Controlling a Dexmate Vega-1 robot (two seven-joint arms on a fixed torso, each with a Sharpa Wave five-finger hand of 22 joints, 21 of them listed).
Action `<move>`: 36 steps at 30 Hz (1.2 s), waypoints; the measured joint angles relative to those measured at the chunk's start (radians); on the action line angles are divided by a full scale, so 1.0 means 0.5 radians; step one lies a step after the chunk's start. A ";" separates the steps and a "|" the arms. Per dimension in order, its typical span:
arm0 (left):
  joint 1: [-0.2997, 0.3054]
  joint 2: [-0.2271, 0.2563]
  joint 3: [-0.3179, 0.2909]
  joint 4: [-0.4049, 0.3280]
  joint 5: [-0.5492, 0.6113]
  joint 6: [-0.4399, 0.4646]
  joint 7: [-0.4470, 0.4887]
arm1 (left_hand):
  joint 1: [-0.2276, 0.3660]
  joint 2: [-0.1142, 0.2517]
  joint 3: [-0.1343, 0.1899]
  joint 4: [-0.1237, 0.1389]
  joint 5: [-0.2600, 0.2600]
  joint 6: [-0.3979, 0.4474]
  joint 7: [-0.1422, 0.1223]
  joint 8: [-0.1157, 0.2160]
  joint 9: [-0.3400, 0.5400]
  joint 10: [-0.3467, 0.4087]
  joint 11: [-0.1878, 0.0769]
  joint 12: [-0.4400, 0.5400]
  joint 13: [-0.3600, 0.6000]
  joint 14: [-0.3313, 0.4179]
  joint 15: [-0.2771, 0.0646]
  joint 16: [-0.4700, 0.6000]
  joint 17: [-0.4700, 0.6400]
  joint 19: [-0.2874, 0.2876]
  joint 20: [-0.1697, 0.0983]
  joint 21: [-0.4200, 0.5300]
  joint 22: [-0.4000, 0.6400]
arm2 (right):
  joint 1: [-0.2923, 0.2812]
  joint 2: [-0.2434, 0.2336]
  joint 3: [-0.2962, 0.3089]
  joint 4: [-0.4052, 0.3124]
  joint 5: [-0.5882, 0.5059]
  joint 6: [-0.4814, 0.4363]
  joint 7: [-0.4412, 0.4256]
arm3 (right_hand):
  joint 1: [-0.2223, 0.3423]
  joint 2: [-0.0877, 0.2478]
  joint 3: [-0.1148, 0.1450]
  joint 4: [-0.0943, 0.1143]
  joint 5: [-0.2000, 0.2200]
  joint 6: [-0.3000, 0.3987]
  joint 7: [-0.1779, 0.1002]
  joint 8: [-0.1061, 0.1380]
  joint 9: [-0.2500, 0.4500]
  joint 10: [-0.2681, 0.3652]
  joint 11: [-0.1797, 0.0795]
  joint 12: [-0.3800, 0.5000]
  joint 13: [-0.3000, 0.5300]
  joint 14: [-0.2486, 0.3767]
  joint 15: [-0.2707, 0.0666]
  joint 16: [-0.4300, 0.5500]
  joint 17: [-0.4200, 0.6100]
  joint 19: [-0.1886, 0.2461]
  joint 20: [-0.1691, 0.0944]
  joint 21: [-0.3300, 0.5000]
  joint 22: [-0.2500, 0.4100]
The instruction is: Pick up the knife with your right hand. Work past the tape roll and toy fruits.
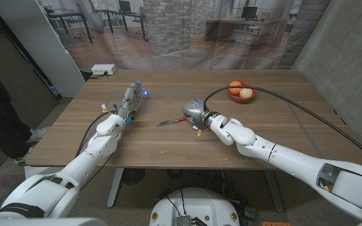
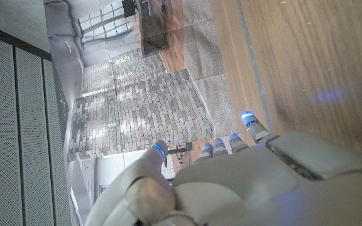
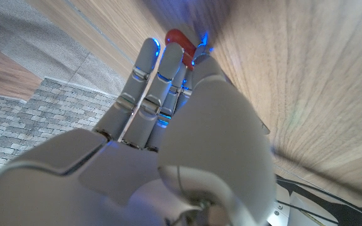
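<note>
While the right hand [image 1: 193, 110] sits near the middle of the desk [image 1: 281, 135], the knife [image 1: 168, 122] lies just at its fingertips, its grey blade pointing toward the robot's left and its red handle end tucked under the hand. In the right wrist view the fingers [image 3: 148, 81] reach forward, close together, over a red piece [image 3: 180, 39] that I take to be the knife's handle; whether they actually clasp it or only rest against it I cannot tell, since the hand itself covers the contact. From the head view the blade appears to lie on the wood.

Further back on the robot's right side, an orange bowl [image 1: 233, 96] stands on the desk with a pale, egg-like toy [image 1: 247, 93] and an orange toy fruit [image 1: 234, 86] in it, well apart from the knife. A black cable [image 1: 307, 113] arcs over the desk from the right wrist past the bowl.

On the robot's left side, the left hand [image 1: 132, 97] is stretched out above the desk, fingers extended and apart, holding nothing; blue lights glow at its fingertips. The left wrist view shows those fingers [image 2: 251, 125] pointing along the bare wood toward the far edge. A white box [image 1: 104, 69] lies on the desk at its far left corner.
</note>
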 measured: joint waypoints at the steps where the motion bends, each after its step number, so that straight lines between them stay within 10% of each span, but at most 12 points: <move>1: 0.001 0.002 -0.003 0.001 0.000 0.000 0.000 | 0.000 0.000 0.000 0.000 0.000 0.000 0.000 0.000 0.000 0.000 0.000 0.000 0.000 0.000 0.000 0.000 0.000 0.000 0.000 0.000 0.000 | 0.000 -0.001 0.001 0.001 0.184 0.248 -0.421 | 0.007 -0.007 0.000 0.000 -0.004 0.003 0.003 0.004 0.000 0.004 0.004 0.002 0.052 0.004 -0.003 -0.007 0.003 0.000 0.000 0.008 0.000; 36: -0.017 -0.002 0.000 0.020 0.001 -0.013 -0.021 | 0.000 0.000 0.000 0.000 0.000 0.000 0.000 0.000 0.005 0.000 0.000 0.000 0.000 0.000 0.000 0.000 0.000 0.000 0.000 -0.015 -0.001 | -0.029 -0.061 0.127 -0.081 0.304 0.396 -0.637 | 0.014 -0.014 -0.027 0.020 -0.032 0.080 -0.055 -0.028 -0.051 0.028 -0.014 -0.018 0.140 0.021 -0.014 -0.098 0.100 -0.091 0.012 0.164 0.009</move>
